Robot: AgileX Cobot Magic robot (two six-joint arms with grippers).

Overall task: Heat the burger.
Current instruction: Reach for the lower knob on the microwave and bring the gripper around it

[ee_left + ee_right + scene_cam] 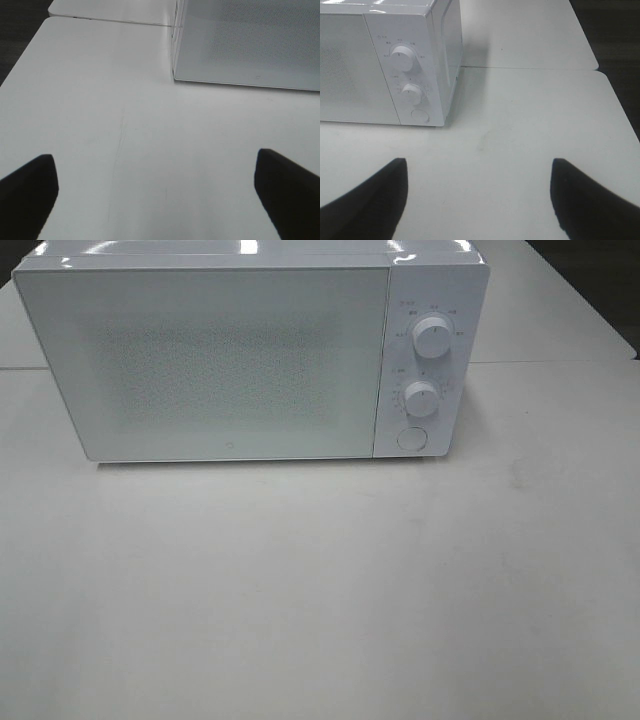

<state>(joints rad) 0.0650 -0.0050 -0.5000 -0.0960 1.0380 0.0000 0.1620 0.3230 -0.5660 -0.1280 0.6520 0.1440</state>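
Observation:
The burger is out of view in every frame. A white microwave (230,355) stands at the back of the table with its door shut; two round knobs (432,336) and a round button (410,438) sit on its right panel. My left gripper (155,190) hovers open over bare table, in front of the microwave's left corner (176,75), with nothing between its dark fingertips (30,185). Open and empty too, my right gripper (479,192) hangs over the table in front and to the right of the microwave's control panel (407,75). Neither arm shows in the exterior high view.
The white table (320,590) stretches wide in front of the microwave. A seam (530,67) joins it to a second table behind. The table's left edge (22,57) and right edge (617,105) drop to dark floor.

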